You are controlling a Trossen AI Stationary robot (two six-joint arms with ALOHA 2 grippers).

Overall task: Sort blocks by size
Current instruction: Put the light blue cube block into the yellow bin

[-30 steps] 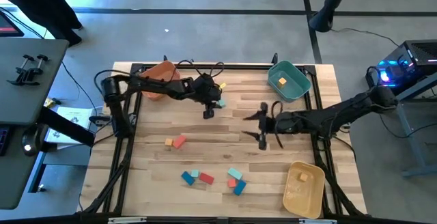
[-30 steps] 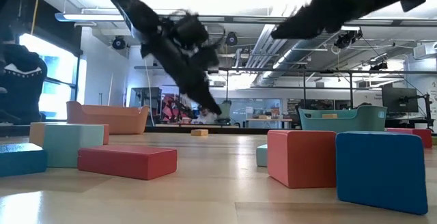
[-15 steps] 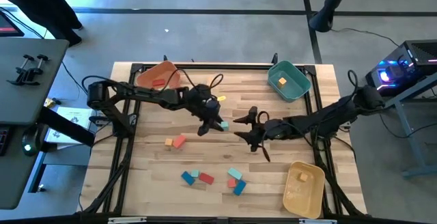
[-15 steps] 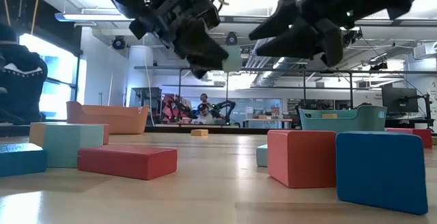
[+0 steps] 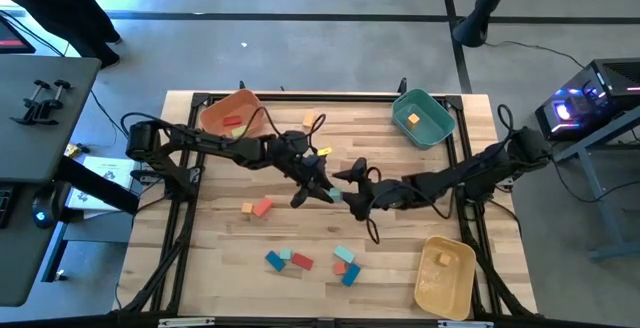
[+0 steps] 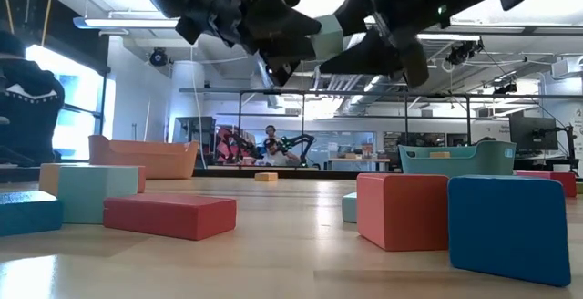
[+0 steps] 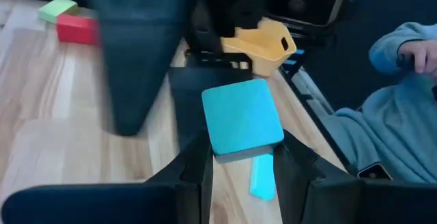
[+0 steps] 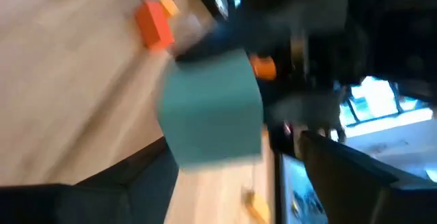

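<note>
Sorting in progress, mid-table handover. At far left, the orange bin (image 5: 232, 118) holds a red and a green block (image 5: 233, 122). On the open table left of centre lie an orange and a red block (image 5: 256, 207); nearer the front edge sits a loose cluster of blue, teal and red blocks (image 5: 312, 260), all unsorted. At centre, the left gripper (image 5: 318, 191) holds a teal block (image 7: 242, 119) clamped between its fingers, above the table. The right gripper (image 5: 352, 192) meets it, fingers spread wide on either side of the block, apparently to receive it. At far right, the teal bin (image 5: 424, 118) and, nearer, the yellow bin (image 5: 446, 278) each hold one block. By this evidence, most blocks remain to be sorted.
</note>
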